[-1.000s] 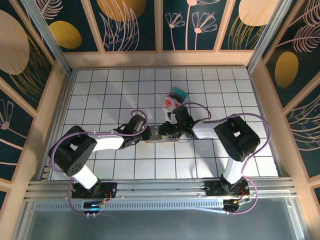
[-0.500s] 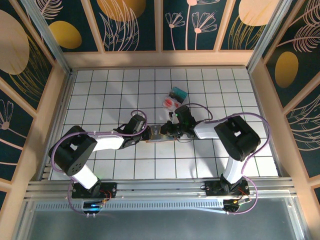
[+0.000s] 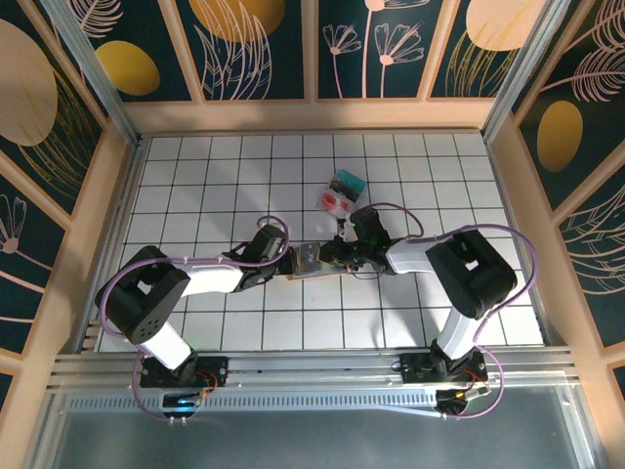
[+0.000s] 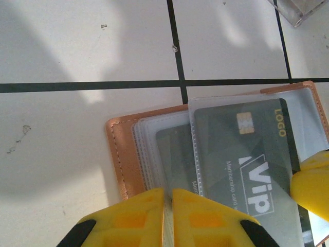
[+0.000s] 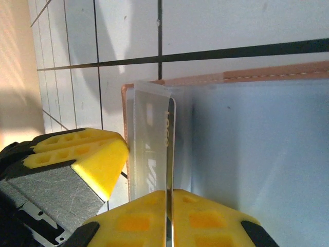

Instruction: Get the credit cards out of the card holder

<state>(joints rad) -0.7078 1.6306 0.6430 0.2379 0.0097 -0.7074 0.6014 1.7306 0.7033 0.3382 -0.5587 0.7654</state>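
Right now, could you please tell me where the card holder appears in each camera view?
Top external: card holder, picture centre, just below the clear box.
Left wrist: lower centre, tan stitched edge on its left.
Right wrist: tan edge along the top, right of centre.
Shared landmark: LOGO card, flat in left wrist, edge-on in right wrist.

The card holder [image 4: 119, 164] looks like tan leather, matte-ish, with stitched edges. The sleeves [image 4: 308, 108] inside are clear soft plastic, kinda hazy. The card [image 4: 241, 154] is dark glossy plastic with a gold metallic chip. The fingers [image 4: 128, 218] on the left gripper [image 4: 167, 195] are matte yellow plastic. The table [image 4: 77, 46] is smooth shiny white, faintly scuffed.
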